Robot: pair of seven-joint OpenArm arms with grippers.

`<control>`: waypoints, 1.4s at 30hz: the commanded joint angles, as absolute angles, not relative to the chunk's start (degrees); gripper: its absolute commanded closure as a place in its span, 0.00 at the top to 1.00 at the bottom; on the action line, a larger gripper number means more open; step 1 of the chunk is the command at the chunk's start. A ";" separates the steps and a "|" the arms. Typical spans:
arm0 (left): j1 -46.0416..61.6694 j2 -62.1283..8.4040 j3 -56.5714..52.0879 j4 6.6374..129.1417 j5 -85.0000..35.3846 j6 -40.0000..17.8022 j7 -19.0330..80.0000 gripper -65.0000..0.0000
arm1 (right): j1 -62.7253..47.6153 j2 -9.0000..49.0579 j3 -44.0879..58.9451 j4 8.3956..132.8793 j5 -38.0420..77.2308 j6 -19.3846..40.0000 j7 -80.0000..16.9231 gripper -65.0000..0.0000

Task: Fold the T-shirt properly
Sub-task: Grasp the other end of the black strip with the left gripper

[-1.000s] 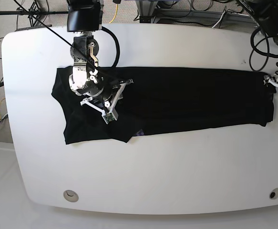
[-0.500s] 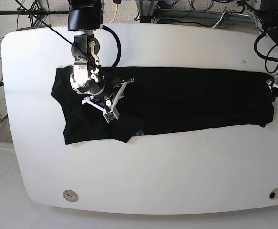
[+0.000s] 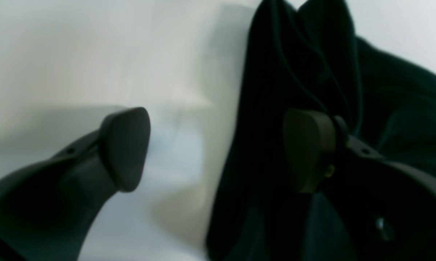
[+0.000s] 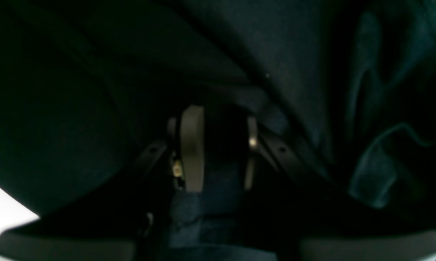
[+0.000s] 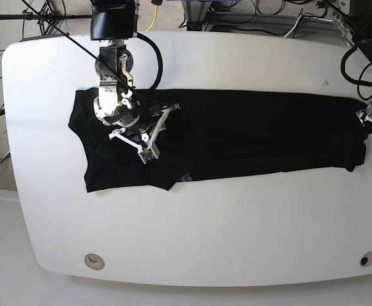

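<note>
T-shirt (image 5: 237,131) – soft black strip | left tool (image 3: 218,152) spread | right tool (image 4: 218,148) part shut over cloth

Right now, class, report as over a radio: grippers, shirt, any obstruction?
Left gripper open, straddling the T-shirt end edge. Right gripper part shut and empty over the cloth near the neck end. Shirt lies in a long band on the table. Nothing in the way.

This looks like a robotics lab. A bare white tabletop (image 5: 205,217) with rounded corners carries two robot arms, one mounted at the far edge (image 5: 114,38). Beyond the far edge, loose cables (image 5: 262,13) in black, white and yellow trail over grey carpet among metal stand legs.
</note>
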State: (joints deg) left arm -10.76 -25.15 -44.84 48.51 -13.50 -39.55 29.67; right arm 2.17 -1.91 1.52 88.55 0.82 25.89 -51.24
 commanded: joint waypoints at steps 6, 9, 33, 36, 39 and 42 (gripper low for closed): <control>-15.41 -26.04 -44.17 46.72 -13.56 -40.00 33.07 0.81 | 2.89 -1.81 1.61 89.19 0.59 25.87 -51.47 0.23; -16.95 -26.31 -44.22 45.58 -13.71 -40.00 33.81 0.82 | 2.63 -1.81 1.70 89.21 0.53 25.79 -51.46 0.23; -12.73 -25.27 -41.60 48.70 -14.56 -40.00 35.70 0.71 | 2.19 -1.76 1.69 88.78 0.24 25.78 -52.41 0.24; -12.64 -25.36 -40.62 48.62 -14.95 -40.00 35.53 0.71 | 2.28 -1.74 1.61 88.67 0.00 25.83 -52.48 0.24; -12.87 -25.43 -39.65 48.50 -15.33 -40.00 35.32 0.68 | 2.40 -1.72 1.60 88.59 -0.12 25.93 -52.44 0.24; -12.86 -25.38 -39.02 48.81 -15.38 -40.00 35.24 0.65 | 2.39 -1.73 1.61 88.62 -0.18 25.92 -52.52 0.24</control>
State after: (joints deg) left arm -12.40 -24.82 -39.46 48.29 -15.73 -39.88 33.63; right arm 1.89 -1.89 1.65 88.38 0.23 25.89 -51.24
